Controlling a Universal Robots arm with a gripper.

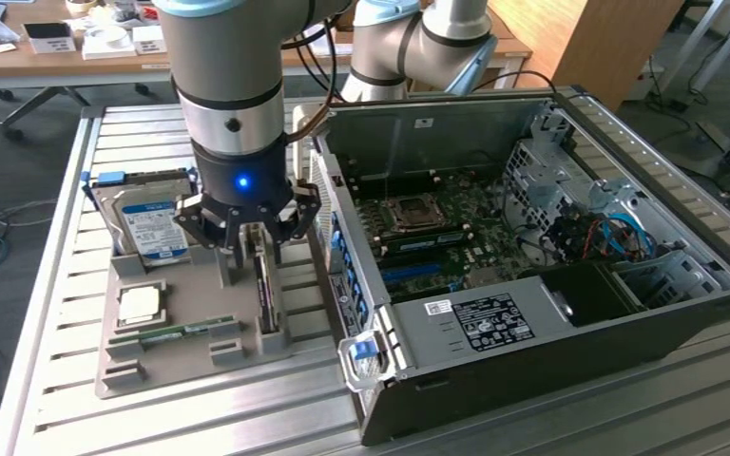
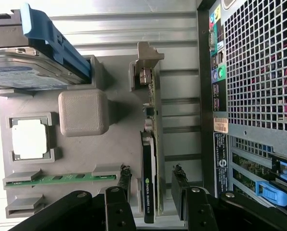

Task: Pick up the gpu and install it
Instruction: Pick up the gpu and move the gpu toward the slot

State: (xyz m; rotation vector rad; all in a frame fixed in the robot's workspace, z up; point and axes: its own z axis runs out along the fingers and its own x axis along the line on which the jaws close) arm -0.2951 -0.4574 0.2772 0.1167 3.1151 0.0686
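Your gpu (image 1: 265, 285) (image 2: 149, 187) stands on its long edge in a slot of the gray tray (image 1: 175, 366) (image 2: 85, 154), directly under the gripper (image 1: 261, 249) (image 2: 151, 179). Its long axis runs straight away from the gripper's fingers (image 2: 124, 180), parallel to the back panel of the case (image 1: 530, 361) (image 2: 259, 72) beside it. The silvery bracket end points away from the gripper, toward the tray end that carries the drive (image 1: 152, 228) (image 2: 23, 72). The black fan-shroud end sits between the fingers.

From the wrist you see the card edge-on. It is a thin dark board with a black shroud carrying white lettering, and a pale metal bracket at the far end.

Your gripper is released. The fingers are spread with one on each side of the card, a gap shows on both sides, and nothing is grasped.

Count one gpu, one drive, one square chip (image 1: 140, 304) (image 2: 30, 138) and one green memory stick (image 1: 175, 332) (image 2: 61, 179), all on the one tray. On the far side of the card from those parts stands one open case, and everything rests on the slatted metal desk (image 1: 213, 418).
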